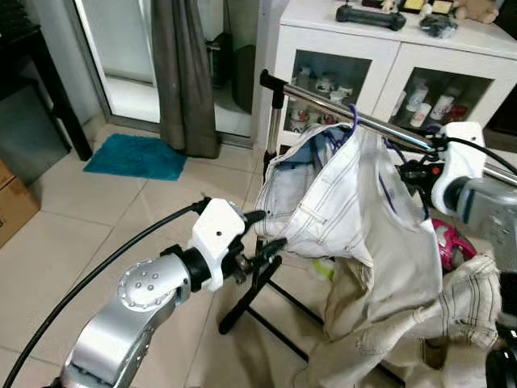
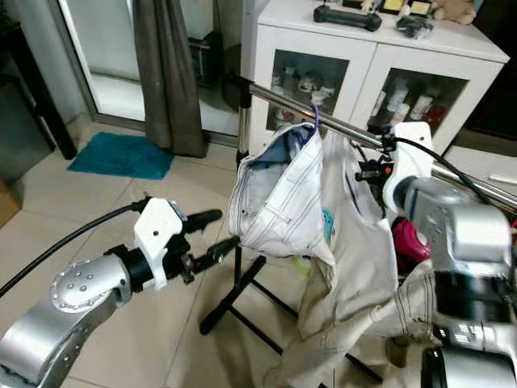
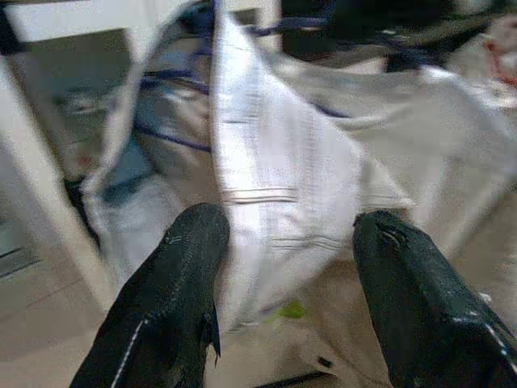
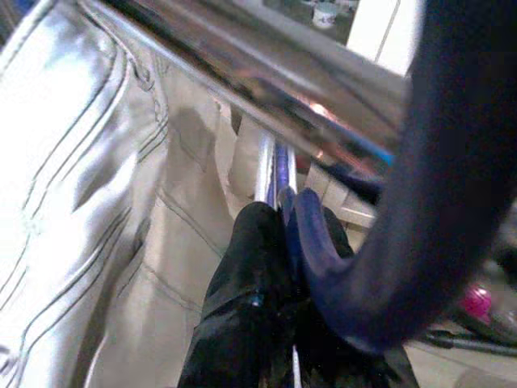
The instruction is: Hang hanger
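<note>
Pale denim trousers (image 1: 339, 194) were seen draped over a purple hanger (image 1: 353, 115), whose hook was caught over the chrome rail (image 1: 388, 128) of a clothes rack, near the rail's black-capped left end. The right gripper (image 4: 283, 234) was held just under the rail, its black fingers closed on the purple hanger bar, as shown in the right wrist view. The left gripper (image 1: 262, 234) was poised just beside the trousers' waistband, its fingers (image 3: 174, 275) spread apart with nothing between them and the cloth hanging just ahead of them.

The hook appeared to be on the rail already, so the step in hand was judged to be the release. Several risks could be foreseen. If the right gripper were drawn away before its fingers were fully parted, the hanger could be dragged along or lifted off the rail. Because the hook sat close to the rail's left end, a sideways pull could carry it past the cap, and the trousers would drop to the tiled floor (image 1: 121, 218). The heavy garment was bunched to one side, so the hanger might tip once unsupported. The loose cloth could also be snagged by the left gripper's open fingers if that arm were moved forward.
</note>
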### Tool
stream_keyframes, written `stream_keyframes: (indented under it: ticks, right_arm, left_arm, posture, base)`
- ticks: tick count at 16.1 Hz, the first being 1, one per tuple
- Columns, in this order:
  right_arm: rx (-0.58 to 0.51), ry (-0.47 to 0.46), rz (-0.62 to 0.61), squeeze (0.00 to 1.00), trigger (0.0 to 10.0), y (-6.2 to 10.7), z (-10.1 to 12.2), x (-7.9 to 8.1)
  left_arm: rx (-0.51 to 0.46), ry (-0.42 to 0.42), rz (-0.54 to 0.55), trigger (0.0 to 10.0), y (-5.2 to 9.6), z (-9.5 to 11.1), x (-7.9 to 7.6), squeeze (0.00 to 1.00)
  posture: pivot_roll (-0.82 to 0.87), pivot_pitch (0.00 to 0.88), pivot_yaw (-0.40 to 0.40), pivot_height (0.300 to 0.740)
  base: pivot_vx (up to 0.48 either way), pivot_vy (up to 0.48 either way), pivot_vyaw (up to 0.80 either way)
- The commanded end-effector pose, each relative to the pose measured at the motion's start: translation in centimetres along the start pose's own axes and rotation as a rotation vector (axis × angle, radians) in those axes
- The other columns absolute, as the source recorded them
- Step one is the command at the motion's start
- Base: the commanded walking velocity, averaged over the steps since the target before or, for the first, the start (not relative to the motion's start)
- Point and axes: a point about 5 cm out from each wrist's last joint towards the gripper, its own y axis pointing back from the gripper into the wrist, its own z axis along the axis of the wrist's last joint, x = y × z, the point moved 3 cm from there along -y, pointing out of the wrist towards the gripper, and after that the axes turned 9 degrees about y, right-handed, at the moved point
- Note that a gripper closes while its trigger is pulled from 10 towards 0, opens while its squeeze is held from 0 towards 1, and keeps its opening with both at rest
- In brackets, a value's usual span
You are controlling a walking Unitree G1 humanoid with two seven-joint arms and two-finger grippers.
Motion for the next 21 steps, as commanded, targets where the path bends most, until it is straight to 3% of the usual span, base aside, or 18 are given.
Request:
stream_keyframes:
  ticks: [1,3,4,6,7,8,12,15,17,21]
  right_arm:
    - [-0.026,-0.003,-0.017,0.0,0.0,1.0,0.6,-0.5]
    - [-0.021,-0.008,-0.009,0.0,0.0,1.8,-0.4,0.2]
    - [-0.009,-0.024,0.005,0.0,0.0,2.6,-1.5,1.3]
    - [0.023,-0.047,0.006,0.0,0.0,3.2,-2.9,2.5]
    - [0.038,-0.051,0.004,0.0,3.4,3.4,-3.3,2.9]
    - [0.065,-0.079,-0.014,0.0,10.0,3.7,-4.1,3.7]
    - [0.113,-0.067,-0.087,0.0,10.0,4.1,-6.0,5.6]
    - [0.026,-0.015,-0.133,0.0,10.0,3.9,-5.5,6.6]
    - [0.029,0.037,-0.134,0.0,10.0,4.0,-6.3,7.3]
    - [-0.006,0.042,-0.142,0.0,10.0,3.4,-6.0,8.1]
  left_arm:
    - [0.014,0.001,0.076,10.0,0.0,-0.4,1.0,0.0]
    - [-0.008,0.015,0.171,10.0,-0.2,-0.3,2.0,0.0]
    - [-0.024,0.037,0.216,10.0,-0.1,-0.5,2.4,0.0]
    - [-0.02,0.037,0.238,10.0,0.0,-0.9,2.4,0.0]
    - [-0.015,0.028,0.247,10.0,0.0,-1.0,2.5,0.0]
    - [-0.005,0.016,0.266,10.0,0.1,-1.3,2.6,0.0]
    - [0.003,0.01,0.273,10.0,0.2,-1.5,2.6,0.0]
    - [0.002,0.006,0.28,10.0,0.1,-1.6,2.6,0.0]
    - [0.005,0.001,0.284,10.0,0.2,-1.6,2.6,0.0]
    - [0.005,-0.005,0.291,10.0,0.1,-1.5,2.8,0.0]
  posture:
    - [0.01,0.0,-0.082,0.74]
    - [0.01,0.0,-0.083,0.74]
    - [0.0,0.0,-0.079,0.74]
    - [0.0,0.0,-0.073,0.74]
    - [0.0,0.0,-0.073,0.74]
    - [-0.01,0.0,-0.065,0.74]
    - [-0.01,0.0,-0.057,0.74]
    - [0.0,0.0,-0.058,0.74]
    - [0.0,0.0,-0.063,0.74]
    - [0.0,0.0,-0.07,0.74]
  base:
    - [0.0,0.0,0.0]
    - [0.0,0.0,0.0]
    - [0.0,0.0,0.0]
    - [0.0,0.0,0.0]
    - [0.0,0.0,0.0]
    - [0.0,0.0,0.0]
    - [0.0,0.0,0.0]
    - [0.0,0.0,0.0]
    - [0.0,0.0,0.0]
    - [0.0,0.0,0.0]
